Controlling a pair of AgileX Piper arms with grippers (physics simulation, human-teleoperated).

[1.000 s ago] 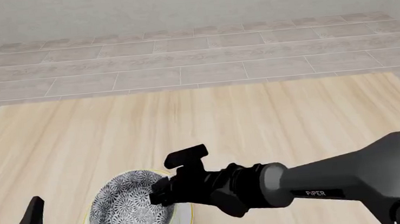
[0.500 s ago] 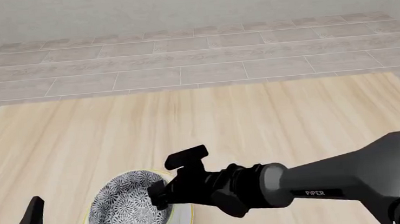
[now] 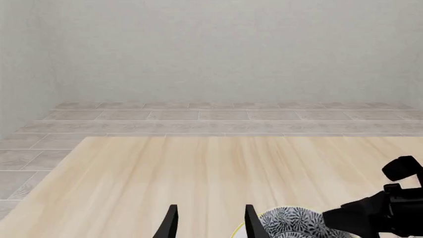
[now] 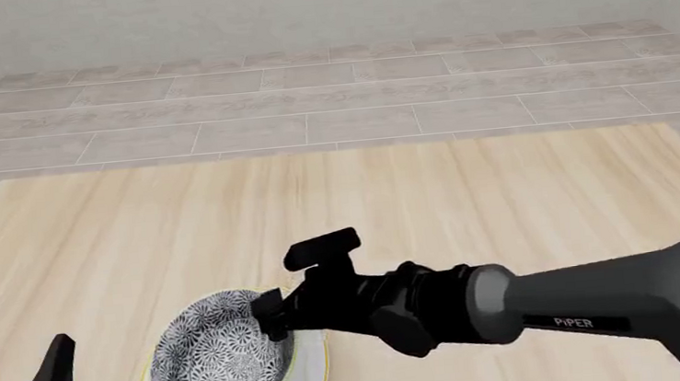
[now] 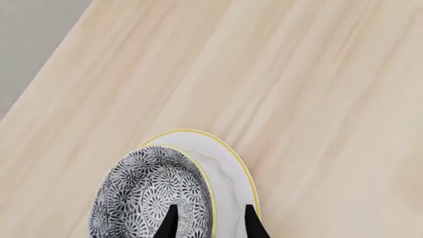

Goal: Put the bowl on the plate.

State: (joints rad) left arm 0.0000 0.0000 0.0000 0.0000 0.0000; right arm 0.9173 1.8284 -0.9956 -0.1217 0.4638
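Your bowl (image 4: pixel 221 356) already sits on the plate (image 4: pixel 314 370), near the surface's front edge toward the left corner. Your right gripper (image 5: pixel 209 218) has its fingers spread astride the bowl's rim, one inside, one outside; whether they touch it I cannot tell. The left gripper (image 4: pixel 19 377) waits open, apart. Judge the bowl stiff, glazed, probably slippery and breakable: the rim wall is the sensible hold.
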